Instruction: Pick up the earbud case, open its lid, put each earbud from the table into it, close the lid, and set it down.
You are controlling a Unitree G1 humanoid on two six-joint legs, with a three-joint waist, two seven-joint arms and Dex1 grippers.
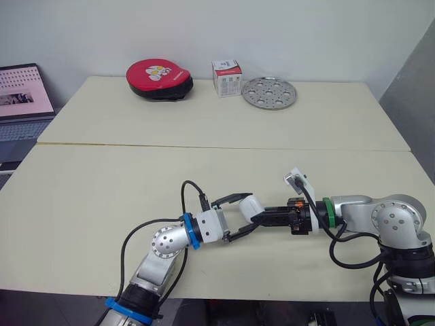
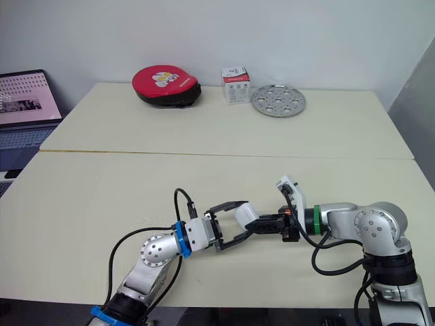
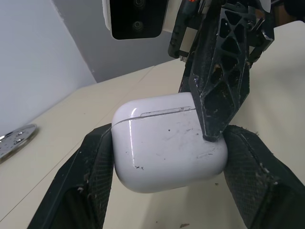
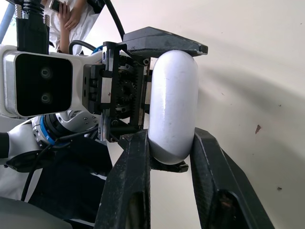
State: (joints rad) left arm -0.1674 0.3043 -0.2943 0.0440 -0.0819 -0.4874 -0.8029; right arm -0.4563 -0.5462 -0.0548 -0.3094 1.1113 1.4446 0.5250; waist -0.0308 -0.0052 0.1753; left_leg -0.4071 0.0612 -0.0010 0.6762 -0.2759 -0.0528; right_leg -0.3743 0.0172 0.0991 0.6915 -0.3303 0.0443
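Left pincer [image 3: 169, 162] clenched on case [image 3: 162, 143], low over bench [image 1: 136, 183] at 6 o'clock. Right pincer [image 4: 170, 143] pinches its 3 o'clock end. Its lid [image 3: 152, 102] is shut. Regrip step; next, probably release left pincer.

Background: two pale tabletops [image 1: 326, 122] butted edge to edge. Along the far edge sit a red round pouch with a cartoon print [image 1: 160, 78], near it on the right a small white box with a red top [image 1: 227, 77], and just beside the box a perforated round metal disc [image 1: 270, 92] lying flat, all close to the white wall [image 1: 306, 34]. Open laptop [image 1: 20, 102] off the table's left side, screen lit; the right wrist view catches a person's hand [image 4: 71, 16] against white clothing in the background.
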